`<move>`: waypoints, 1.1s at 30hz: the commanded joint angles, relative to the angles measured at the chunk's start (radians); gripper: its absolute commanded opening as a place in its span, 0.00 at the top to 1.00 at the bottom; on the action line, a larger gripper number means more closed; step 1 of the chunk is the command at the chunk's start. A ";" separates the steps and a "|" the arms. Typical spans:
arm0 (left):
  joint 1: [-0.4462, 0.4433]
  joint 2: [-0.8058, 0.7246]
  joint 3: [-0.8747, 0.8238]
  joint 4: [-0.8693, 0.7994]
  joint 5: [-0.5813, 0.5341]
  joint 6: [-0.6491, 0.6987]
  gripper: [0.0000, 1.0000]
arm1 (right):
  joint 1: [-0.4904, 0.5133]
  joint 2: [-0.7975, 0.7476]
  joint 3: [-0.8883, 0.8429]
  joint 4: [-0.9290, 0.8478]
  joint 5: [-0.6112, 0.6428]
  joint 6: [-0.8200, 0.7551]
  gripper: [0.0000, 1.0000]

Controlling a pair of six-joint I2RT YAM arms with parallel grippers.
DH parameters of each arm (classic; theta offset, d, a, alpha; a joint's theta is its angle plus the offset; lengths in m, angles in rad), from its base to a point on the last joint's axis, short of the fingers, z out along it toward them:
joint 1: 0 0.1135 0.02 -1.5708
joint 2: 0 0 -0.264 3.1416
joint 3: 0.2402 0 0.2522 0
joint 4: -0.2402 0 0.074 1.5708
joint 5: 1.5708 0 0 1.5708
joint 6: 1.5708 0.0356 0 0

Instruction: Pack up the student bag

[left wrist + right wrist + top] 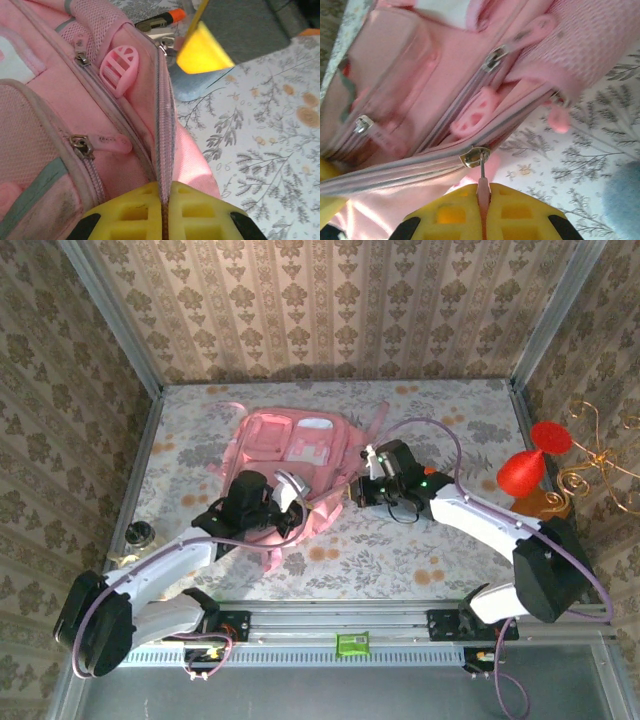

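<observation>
Left of the bag (300, 445) one small jar (140, 534) stands on the worktop (400, 550). The single pink bag lies mid-worktop, front up. The left arm (160, 565) bends in from the near left to the bag's near edge. There the left fingers (170, 202) press together on the zip edge (162, 125), with two pink pulls (119, 70) just left of it. Nearer than the bag, a green tag (352, 643) on the rail (300, 625) is too small to read. The right arm (480, 515) stretches from the near right to the bag's right side. The right fingers (487, 200) are clamped on one zip pull (482, 188) below its slider (475, 156). Right of the bag, beyond the worktop, stands one red ornament (525, 472).
</observation>
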 commanded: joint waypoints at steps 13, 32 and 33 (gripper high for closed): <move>0.096 -0.103 -0.046 0.096 0.067 -0.108 1.00 | -0.100 0.062 0.078 -0.091 0.194 -0.075 1.00; 0.004 0.104 -0.031 0.129 0.103 -0.057 1.00 | -0.126 -0.138 -0.027 -0.055 -0.019 -0.141 0.64; -0.004 0.119 -0.032 0.131 0.098 -0.057 1.00 | -0.128 -0.158 -0.038 -0.055 0.002 -0.131 0.62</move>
